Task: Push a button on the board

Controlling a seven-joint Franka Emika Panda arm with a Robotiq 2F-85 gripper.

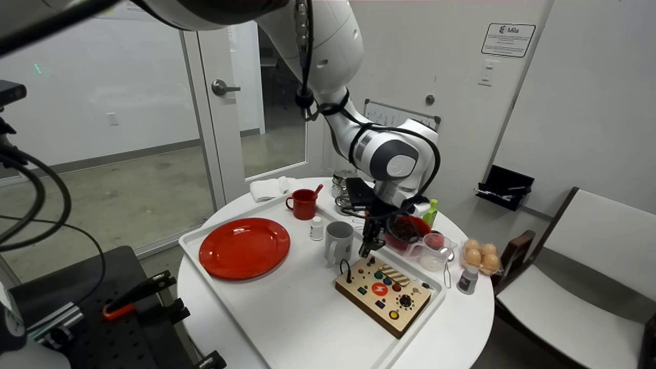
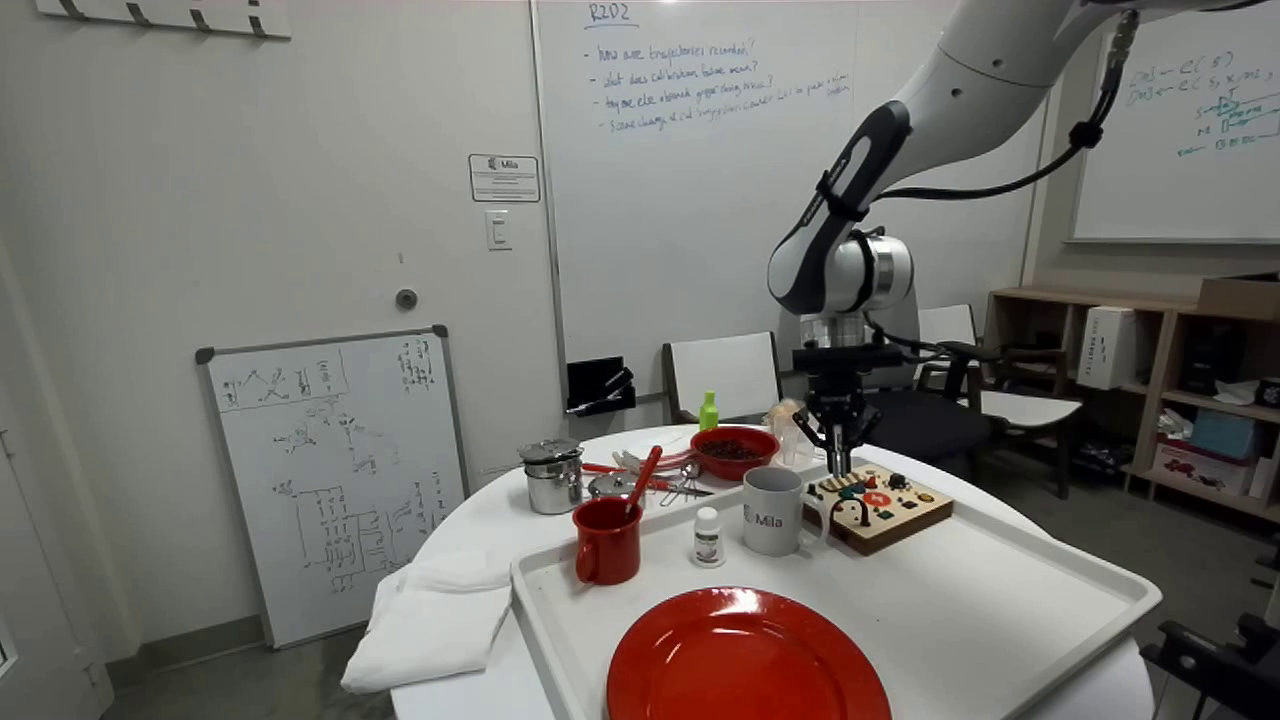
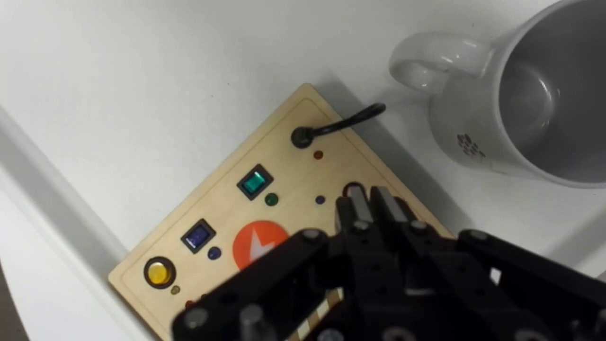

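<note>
Gripper [image 3: 370, 194] looks clenched — right over the board [image 3: 293, 208], can't tell if it's touching. Grey mug [image 2: 770, 510]'s just beside the board, red plate [image 1: 245, 248] well apart.

Yeah, this looks like a robotics lab in an office-type room. In an exterior view there's a robot arm [image 2: 965, 110] above the round table [image 2: 490, 525], a big whiteboard [image 2: 700, 210] with "R2D2" notes and some chairs [image 2: 730, 372] past the table's far edge, plus a scribbled-on smaller whiteboard [image 2: 345, 495] off its left edge.
</note>
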